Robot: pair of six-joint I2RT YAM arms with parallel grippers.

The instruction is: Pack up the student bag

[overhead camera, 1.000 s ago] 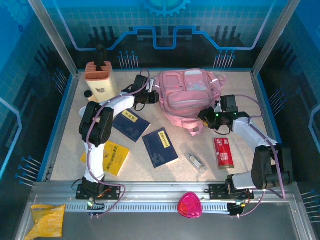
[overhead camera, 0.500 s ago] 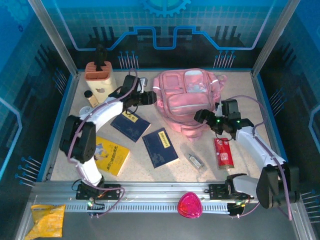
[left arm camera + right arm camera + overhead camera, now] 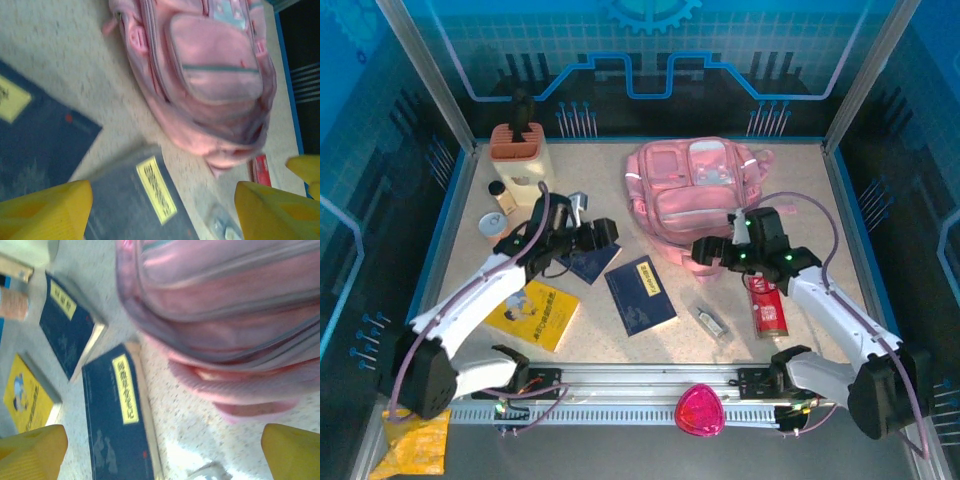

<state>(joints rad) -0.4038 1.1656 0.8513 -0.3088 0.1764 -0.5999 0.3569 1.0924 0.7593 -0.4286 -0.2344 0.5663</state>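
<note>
packing has hardly begun, by the look of it. the large soft pink student bag (image 3: 692, 190) lies flat in the upper centre of the overhead view on the pale speckled desk (image 3: 800, 180). its pockets face up and its main zip is open at the lower edge, and everything that might go in lies outside it.

the left arm's jaws hang spread and empty over a dark blue paperback with a yellow label (image 3: 582, 262) at centre left. in the left wrist view its yellow fingers (image 3: 45, 210) sit wide apart in the bottom corners with nothing between them. the right arm's jaws are spread wider and empty, close below the bag's lower edge.

a second dark blue paperback (image 3: 640, 293) lies at centre and a yellow paperback (image 3: 540, 312) at lower left. a small clear bottle (image 3: 710, 321) and a flat red packet (image 3: 767, 305) lie right of centre.

the step in hand reads as a choice between opening the bag wider and fetching the first book. either way the next move calls for a clear way in. the bag is limp padded fabric with glossy pockets and will likely sag and slide, so one arm may have to pin it while the other works a zip pull. the books are thin, stiff and flush to the desk, so they would need taking by an edge. the bottle is rounded and could roll.
</note>
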